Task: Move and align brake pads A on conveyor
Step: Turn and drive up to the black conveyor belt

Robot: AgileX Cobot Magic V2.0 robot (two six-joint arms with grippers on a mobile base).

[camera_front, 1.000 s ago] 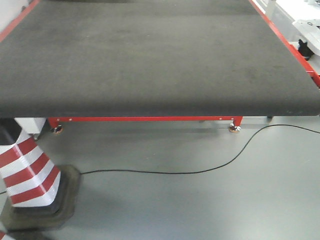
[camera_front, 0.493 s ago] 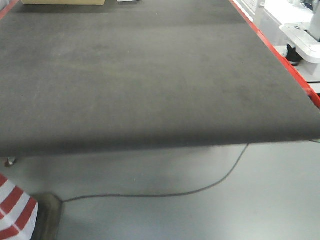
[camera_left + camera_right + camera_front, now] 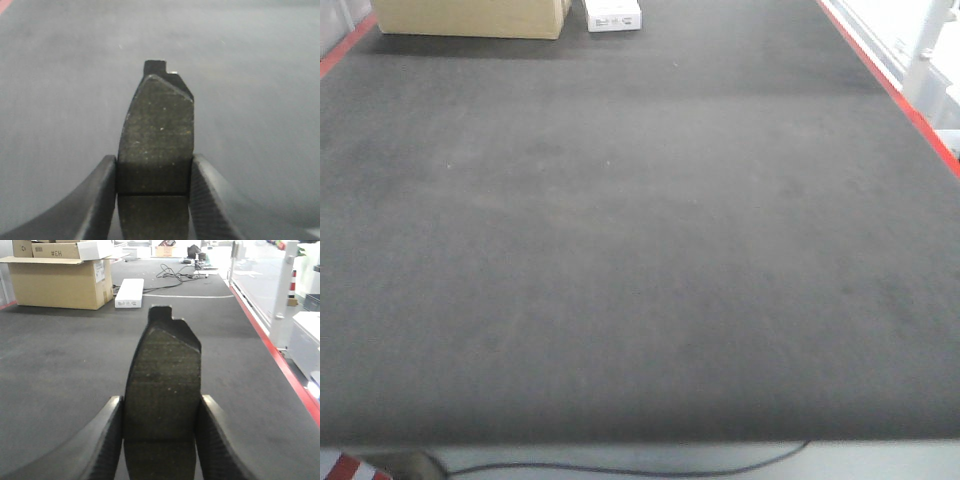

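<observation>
The conveyor (image 3: 640,250) is matt, rough and felt-like, its red edge strip (image 3: 895,95) smoother. The left pad (image 3: 156,130) and right pad (image 3: 162,385) have dull, gritty faces flecked with pale grains (the right one looks faintly woven), and the left end effector (image 3: 154,167) and right end effector (image 3: 161,402) have black, finely ribbed fingers (image 3: 92,205) with a slight sheen. The box (image 3: 60,282) is matt brown cardboard.

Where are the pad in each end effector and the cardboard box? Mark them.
Left pad (image 3: 156,135): left wrist view, friction face above groove.
Right pad (image 3: 162,385): right wrist view, middle of friction face.
Box (image 3: 55,285): right wrist view, front wall.
</observation>
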